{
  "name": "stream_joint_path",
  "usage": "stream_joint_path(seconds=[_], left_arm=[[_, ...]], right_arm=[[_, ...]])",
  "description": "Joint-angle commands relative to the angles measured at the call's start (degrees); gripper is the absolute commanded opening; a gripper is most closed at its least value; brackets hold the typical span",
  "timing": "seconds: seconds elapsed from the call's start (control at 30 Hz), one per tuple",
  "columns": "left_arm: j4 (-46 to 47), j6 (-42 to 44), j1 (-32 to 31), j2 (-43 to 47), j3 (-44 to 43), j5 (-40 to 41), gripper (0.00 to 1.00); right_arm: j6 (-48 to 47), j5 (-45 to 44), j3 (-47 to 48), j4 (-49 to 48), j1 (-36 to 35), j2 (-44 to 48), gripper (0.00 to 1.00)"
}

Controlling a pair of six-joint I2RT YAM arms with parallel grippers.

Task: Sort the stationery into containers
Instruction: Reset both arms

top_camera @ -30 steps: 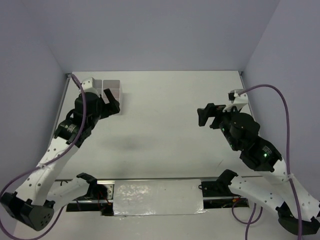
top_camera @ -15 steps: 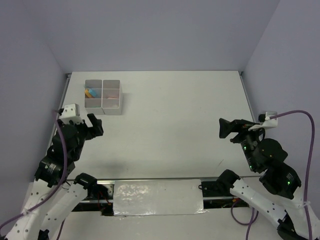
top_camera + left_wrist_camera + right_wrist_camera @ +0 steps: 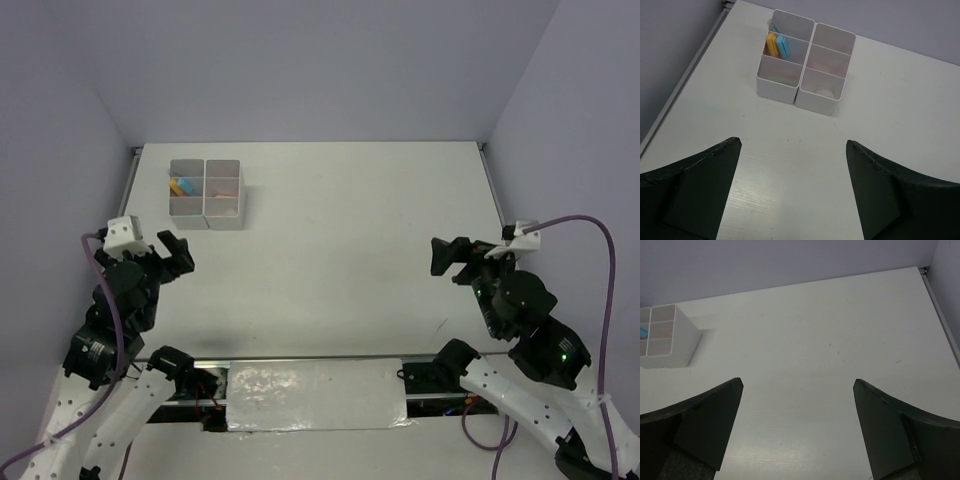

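Observation:
The white six-compartment container [image 3: 222, 221] stands at the table's back left. In the left wrist view [image 3: 777, 90] its middle left cell holds an orange-yellow item [image 3: 771, 44] and a blue item [image 3: 782, 46]. A clear tape ring [image 3: 824, 92] lies in the near right cell. Some other cells show faint pinkish shapes that I cannot make out. My left gripper [image 3: 175, 255] is open and empty, well in front of the container [image 3: 792, 144]. My right gripper [image 3: 447, 260] is open and empty over bare table on the right [image 3: 797, 382]. No loose stationery shows on the table.
Purple walls close the table at the back and both sides. A metal rail [image 3: 320, 358] runs along the near edge between the arm bases. The container's corner also shows at the far left of the right wrist view [image 3: 682, 347].
Both arms have drawn back toward the near edge. The left gripper has left the container, which now shows in full. The right gripper moved back and to the right.

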State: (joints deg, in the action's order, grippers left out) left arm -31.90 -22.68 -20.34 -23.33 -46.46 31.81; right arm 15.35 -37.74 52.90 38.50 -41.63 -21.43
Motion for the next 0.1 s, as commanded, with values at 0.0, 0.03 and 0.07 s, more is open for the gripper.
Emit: stream_joint_path(seconds=[0.0, 0.03, 0.07], left_arm=[[1.3, -0.1, 0.6, -0.7, -0.8, 1.1, 0.99], [1.4, -0.1, 1.0, -0.7, -0.8, 1.1, 0.99], [1.3, -0.1, 1.2, -0.8, -0.8, 0.9, 0.99]], right_arm=[[0.8, -1.1, 0.3, -2.6, -0.2, -0.6, 1.0], [0.6, -0.6, 0.2, -2.6, -0.2, -0.7, 1.0], [0.7, -0.6, 0.2, -2.7, -0.2, -1.0, 1.0]])
